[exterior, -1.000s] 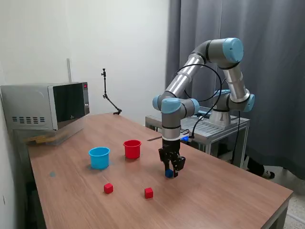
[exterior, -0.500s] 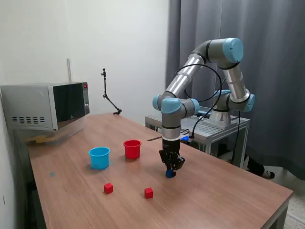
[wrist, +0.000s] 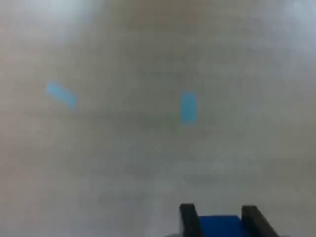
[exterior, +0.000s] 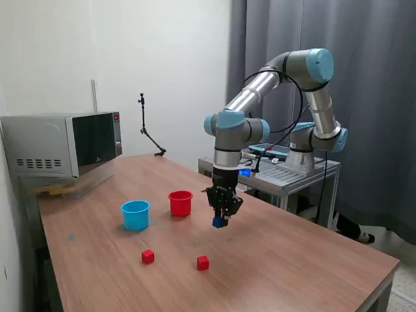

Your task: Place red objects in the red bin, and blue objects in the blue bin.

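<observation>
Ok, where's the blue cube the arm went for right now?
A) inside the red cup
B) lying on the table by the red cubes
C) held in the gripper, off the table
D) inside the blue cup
C: the gripper is shut on the blue cube, which hangs clear of the table; the wrist view shows it between the fingers.
</observation>
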Robot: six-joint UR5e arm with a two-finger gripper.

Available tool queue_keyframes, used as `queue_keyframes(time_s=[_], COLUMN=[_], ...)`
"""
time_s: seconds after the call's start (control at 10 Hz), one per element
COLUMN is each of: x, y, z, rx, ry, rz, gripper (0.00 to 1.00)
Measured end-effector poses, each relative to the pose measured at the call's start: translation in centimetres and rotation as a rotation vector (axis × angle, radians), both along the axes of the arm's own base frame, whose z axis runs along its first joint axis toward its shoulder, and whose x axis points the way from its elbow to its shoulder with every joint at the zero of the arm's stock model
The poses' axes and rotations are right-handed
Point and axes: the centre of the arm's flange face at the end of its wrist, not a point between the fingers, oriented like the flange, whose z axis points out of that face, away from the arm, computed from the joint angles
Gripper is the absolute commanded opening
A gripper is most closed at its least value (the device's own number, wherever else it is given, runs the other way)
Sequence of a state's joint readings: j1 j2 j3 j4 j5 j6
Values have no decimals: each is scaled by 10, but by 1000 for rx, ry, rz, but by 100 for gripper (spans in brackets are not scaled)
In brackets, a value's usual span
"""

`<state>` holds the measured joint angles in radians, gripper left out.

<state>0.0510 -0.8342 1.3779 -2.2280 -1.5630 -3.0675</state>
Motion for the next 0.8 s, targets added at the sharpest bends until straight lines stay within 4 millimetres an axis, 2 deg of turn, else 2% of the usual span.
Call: queue_keyframes(time_s=[0.1,0.2,0.4,0.6,0.7,0.8], x=[-6,-11,-22,-29,-31,-34], y=[4,16,61,120,145,162], z=[23,43,70,79,82,84], rx=[8,23,51,62,64,65], ry=[36,66,78,68,68,72], rz=[-4,-21,-82,-161,-193,-214], gripper=[0,0,0,0,0,0])
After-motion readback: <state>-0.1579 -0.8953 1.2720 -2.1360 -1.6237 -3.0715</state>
